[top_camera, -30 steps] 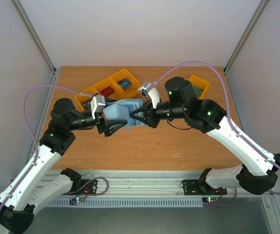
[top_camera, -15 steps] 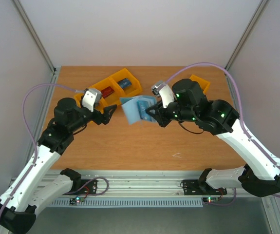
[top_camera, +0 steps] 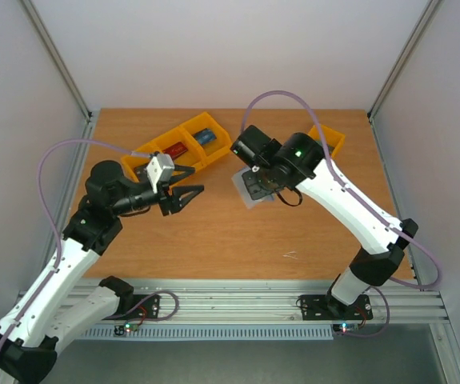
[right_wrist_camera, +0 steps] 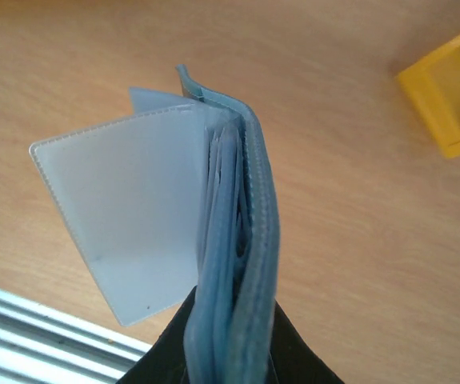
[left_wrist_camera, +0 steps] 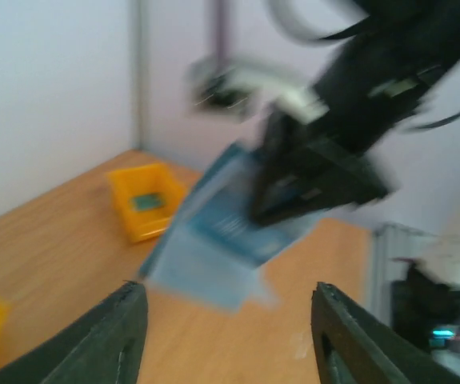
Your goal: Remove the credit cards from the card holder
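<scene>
The blue-teal card holder [right_wrist_camera: 238, 240] hangs edge-on, pinched in my right gripper [right_wrist_camera: 231, 320], with a pale clear flap [right_wrist_camera: 126, 224] spread to its left. In the top view the right gripper [top_camera: 255, 182] points down over the table's middle with the holder [top_camera: 250, 192] under it. My left gripper [top_camera: 186, 194] is open and empty, a short way left of the holder. In the blurred left wrist view the holder [left_wrist_camera: 222, 232] hangs ahead of the open left gripper [left_wrist_camera: 234, 320]. A red card [top_camera: 176, 150] and a blue card [top_camera: 206, 137] lie in the orange bins.
A row of orange bins [top_camera: 183, 142] stands at the back left of the table. A single orange bin [top_camera: 330, 142] stands at the back right, and shows in the right wrist view [right_wrist_camera: 454, 96] and the left wrist view [left_wrist_camera: 146, 204]. The table's metal front rail [right_wrist_camera: 22, 320] is nearby.
My left gripper left the holder, swung toward the bins and came back open. My right arm carried the holder right and turned it to hang downward.
</scene>
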`<state>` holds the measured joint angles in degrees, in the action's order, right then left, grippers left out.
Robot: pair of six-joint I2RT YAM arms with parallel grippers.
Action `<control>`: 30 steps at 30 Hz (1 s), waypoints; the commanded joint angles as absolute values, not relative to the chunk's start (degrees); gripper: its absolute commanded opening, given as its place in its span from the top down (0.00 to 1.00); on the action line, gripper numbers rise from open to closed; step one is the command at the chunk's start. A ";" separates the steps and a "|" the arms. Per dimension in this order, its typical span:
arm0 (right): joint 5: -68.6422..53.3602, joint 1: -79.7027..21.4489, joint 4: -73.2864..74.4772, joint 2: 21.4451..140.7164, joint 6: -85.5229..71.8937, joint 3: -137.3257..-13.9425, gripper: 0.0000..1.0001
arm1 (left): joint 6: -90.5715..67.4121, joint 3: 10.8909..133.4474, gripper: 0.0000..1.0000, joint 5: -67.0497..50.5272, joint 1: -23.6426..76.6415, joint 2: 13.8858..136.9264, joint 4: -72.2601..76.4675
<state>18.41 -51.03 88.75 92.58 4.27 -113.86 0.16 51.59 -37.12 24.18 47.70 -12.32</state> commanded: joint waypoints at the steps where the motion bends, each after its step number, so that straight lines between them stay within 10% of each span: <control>1: 6.65 -51.85 83.87 91.76 3.14 -113.24 0.99 | -2.34 51.98 0.52 -54.04 28.17 48.13 -2.00; 4: -3.73 -51.86 78.11 91.77 3.43 -112.29 0.99 | 2.11 52.43 0.67 -51.37 30.99 49.17 -5.62; 18: -23.48 -51.04 70.08 88.05 4.66 -109.26 0.99 | 46.48 47.66 0.73 -27.76 34.28 43.04 -16.53; 30: -33.67 -48.69 67.36 86.16 4.84 -108.79 0.99 | 73.26 37.60 0.72 -31.36 34.91 34.58 -1.00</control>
<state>-28.23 -48.80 70.59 87.29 4.16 -109.10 61.25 39.59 -29.15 34.22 36.25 -12.32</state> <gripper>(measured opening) 0.086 0.295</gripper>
